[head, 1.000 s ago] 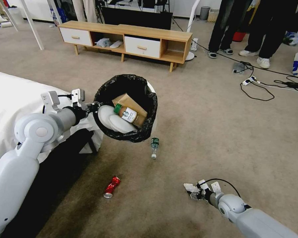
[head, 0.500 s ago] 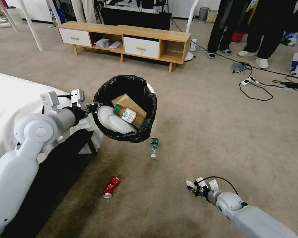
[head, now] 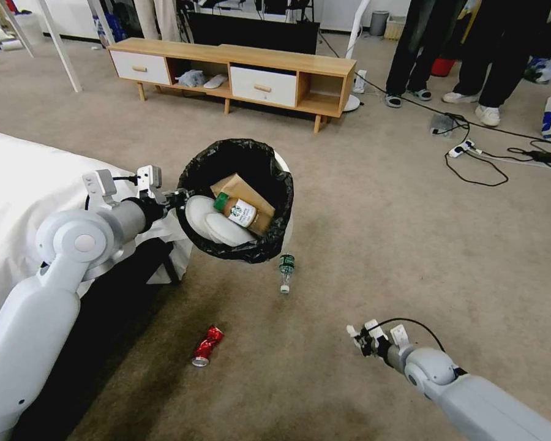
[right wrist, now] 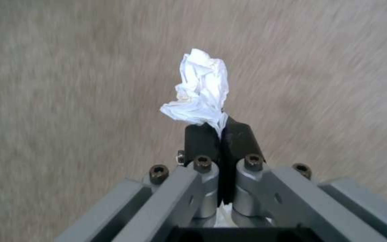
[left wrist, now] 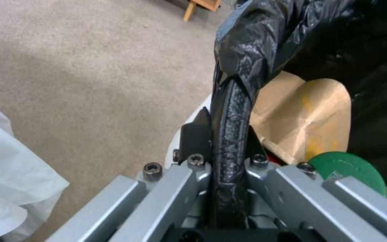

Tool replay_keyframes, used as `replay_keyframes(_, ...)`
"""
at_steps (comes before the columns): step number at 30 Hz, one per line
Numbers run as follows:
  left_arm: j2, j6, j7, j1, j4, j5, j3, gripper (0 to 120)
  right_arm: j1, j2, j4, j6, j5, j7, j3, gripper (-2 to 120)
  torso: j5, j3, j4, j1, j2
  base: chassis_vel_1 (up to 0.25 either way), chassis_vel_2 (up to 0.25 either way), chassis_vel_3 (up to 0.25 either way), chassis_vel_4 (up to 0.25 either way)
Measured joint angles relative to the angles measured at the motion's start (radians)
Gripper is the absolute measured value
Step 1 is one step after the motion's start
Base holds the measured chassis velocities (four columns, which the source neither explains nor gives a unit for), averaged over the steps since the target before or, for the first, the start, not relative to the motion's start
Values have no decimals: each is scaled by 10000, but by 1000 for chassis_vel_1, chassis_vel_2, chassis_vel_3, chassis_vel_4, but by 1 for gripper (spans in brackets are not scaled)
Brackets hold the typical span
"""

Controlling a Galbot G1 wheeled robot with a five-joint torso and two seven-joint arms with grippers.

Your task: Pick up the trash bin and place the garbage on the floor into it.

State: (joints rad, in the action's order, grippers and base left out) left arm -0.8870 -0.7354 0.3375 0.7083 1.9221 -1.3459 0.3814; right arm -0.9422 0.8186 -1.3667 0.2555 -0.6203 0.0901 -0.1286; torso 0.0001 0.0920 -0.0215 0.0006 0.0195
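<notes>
Head view: the left gripper (head: 176,198) holds the trash bin (head: 237,202) off the floor (head: 379,233) beside the bed (head: 18,184); a white-capped bottle (head: 285,272) and crushed red can (head: 207,346) lie below.

Left wrist view: its fingers (left wrist: 193,134) pinch the bag-covered rim.

Right wrist view: the right gripper (right wrist: 220,134) is clamped on a white tissue (right wrist: 201,90).

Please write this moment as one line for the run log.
left end effector: shut on trash bin rim, bin held up | right end effector: shut on white tissue | floor: crushed red can, clear bottle
</notes>
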Motion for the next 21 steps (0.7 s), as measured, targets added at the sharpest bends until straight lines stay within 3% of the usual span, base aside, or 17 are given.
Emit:
replay_keyframes(7,-1,0,3,0,-17,2,1,2,-25,-171,-395,-134,49,71,435,0,1,-1,0,0,1,0,0,0,0)
replay_keyframes(9,23,0,9,53,-19,2,5,2,-240,-423,-999,-459,278,215,1164,0,0,-2,0,0,2,0,0,0,0)
replay_keyframes(21,90,0,24,303,-23,-3,-77,2,-482,-679,-2468,-1005,436,469,2540,0,-1,-2,0,-1,3,0,0,0,0)
